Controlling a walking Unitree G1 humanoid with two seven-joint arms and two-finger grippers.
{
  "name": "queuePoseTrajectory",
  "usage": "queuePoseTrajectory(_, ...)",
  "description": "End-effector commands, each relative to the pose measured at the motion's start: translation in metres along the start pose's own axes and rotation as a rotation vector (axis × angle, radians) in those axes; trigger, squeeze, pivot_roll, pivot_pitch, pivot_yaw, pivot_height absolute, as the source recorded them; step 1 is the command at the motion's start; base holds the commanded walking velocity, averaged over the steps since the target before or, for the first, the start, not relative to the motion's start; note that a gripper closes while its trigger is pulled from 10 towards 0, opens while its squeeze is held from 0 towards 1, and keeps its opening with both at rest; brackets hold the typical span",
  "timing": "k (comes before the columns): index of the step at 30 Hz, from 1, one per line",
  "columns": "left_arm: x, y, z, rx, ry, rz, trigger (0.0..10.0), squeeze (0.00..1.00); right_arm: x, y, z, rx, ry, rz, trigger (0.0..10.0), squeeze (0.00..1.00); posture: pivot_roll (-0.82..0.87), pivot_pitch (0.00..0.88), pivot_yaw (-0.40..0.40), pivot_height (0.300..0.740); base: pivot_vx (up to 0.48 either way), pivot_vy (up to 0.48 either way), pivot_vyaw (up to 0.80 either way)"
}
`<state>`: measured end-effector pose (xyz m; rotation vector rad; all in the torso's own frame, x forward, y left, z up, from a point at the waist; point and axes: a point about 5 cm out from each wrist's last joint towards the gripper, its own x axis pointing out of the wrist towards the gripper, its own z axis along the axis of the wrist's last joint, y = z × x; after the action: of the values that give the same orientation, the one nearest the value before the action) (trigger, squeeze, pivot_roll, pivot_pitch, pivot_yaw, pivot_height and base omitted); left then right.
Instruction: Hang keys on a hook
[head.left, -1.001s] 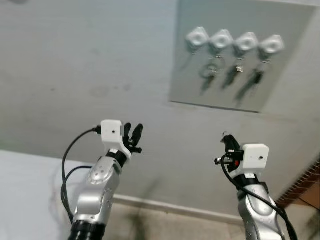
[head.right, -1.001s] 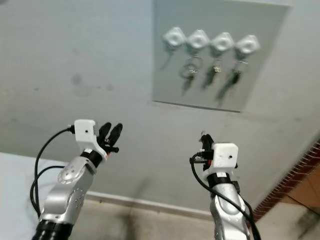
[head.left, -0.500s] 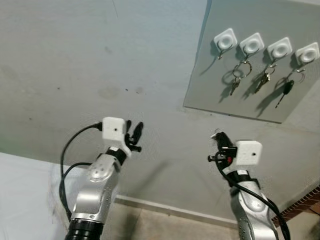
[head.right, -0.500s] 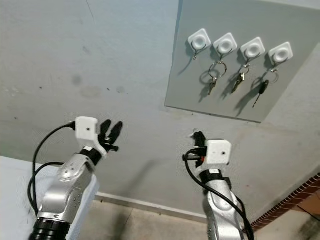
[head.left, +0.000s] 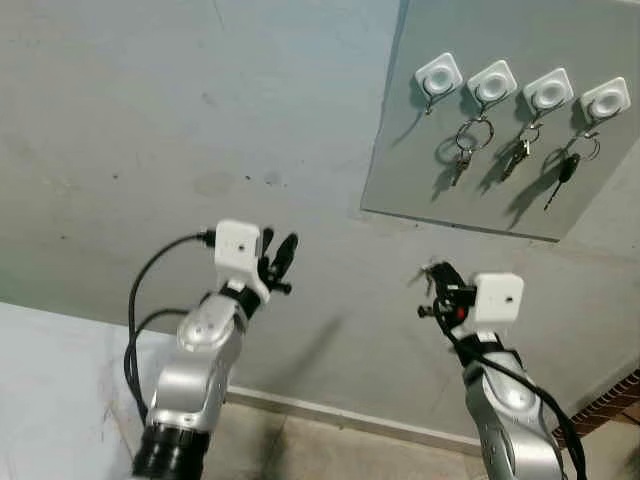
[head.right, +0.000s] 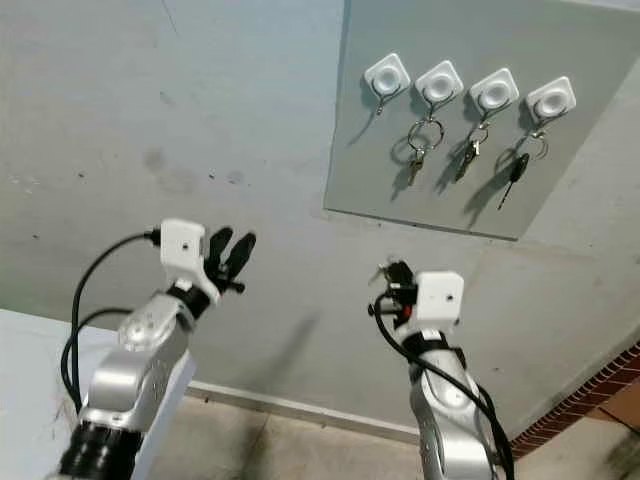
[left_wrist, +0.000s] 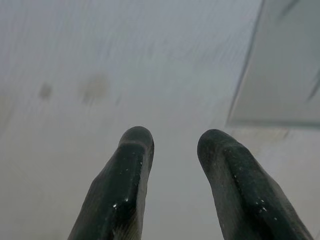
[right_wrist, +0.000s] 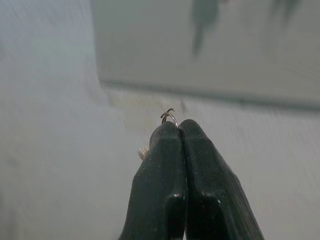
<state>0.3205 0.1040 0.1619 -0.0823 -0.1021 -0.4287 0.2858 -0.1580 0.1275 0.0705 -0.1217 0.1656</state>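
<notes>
Keys (right_wrist: 169, 116) sit pinched between the closed jaws of the right gripper (head.left: 437, 283), with the thin wire ring and part of the keys poking out past the fingertips (right_wrist: 172, 131). The grey board (head.left: 470, 190) carries four white hooks in a row; three already hold keys, and the leftmost hook (head.left: 437, 76) is bare. That free hook lies up and slightly to the left of the ring, well apart from it. The left gripper (head.left: 279, 262), jaws apart and holding nothing, is farther from the board.
</notes>
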Motion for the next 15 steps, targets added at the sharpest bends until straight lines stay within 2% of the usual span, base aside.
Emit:
queuePoseTrajectory(1,0.01,0.001,0.012,0.014,-0.031,-0.038,10.0,0.0,0.016,0.0,0.015,-0.013,-0.043,0.047,10.0,0.0,0.05,0.0,-0.028,0.74,0.0,0.0,0.0)
queuePoseTrajectory(5,0.016,0.0,0.02,0.046,-0.053,-0.062,10.0,0.0,0.029,0.001,0.026,-0.022,-0.069,0.084,10.0,0.0,0.05,0.0,-0.031,0.74,0.0,0.0,0.0)
queuePoseTrajectory(7,0.022,-0.004,0.032,0.071,-0.09,-0.107,10.0,0.0,0.041,0.006,0.039,-0.042,-0.107,0.146,10.0,0.0,0.05,0.0,-0.031,0.74,0.0,0.0,0.0)
queuePoseTrajectory(11,0.026,-0.009,0.042,0.105,-0.12,-0.136,10.0,0.0,0.049,0.012,0.051,-0.041,-0.152,0.208,10.0,0.0,0.06,0.0,-0.035,0.74,0.0,0.0,0.0)
queuePoseTrajectory(15,0.028,-0.017,0.049,0.125,-0.144,-0.198,10.0,0.0,0.057,0.023,0.074,-0.018,-0.248,0.294,10.0,0.0,0.07,0.0,-0.037,0.74,0.0,0.0,0.0)
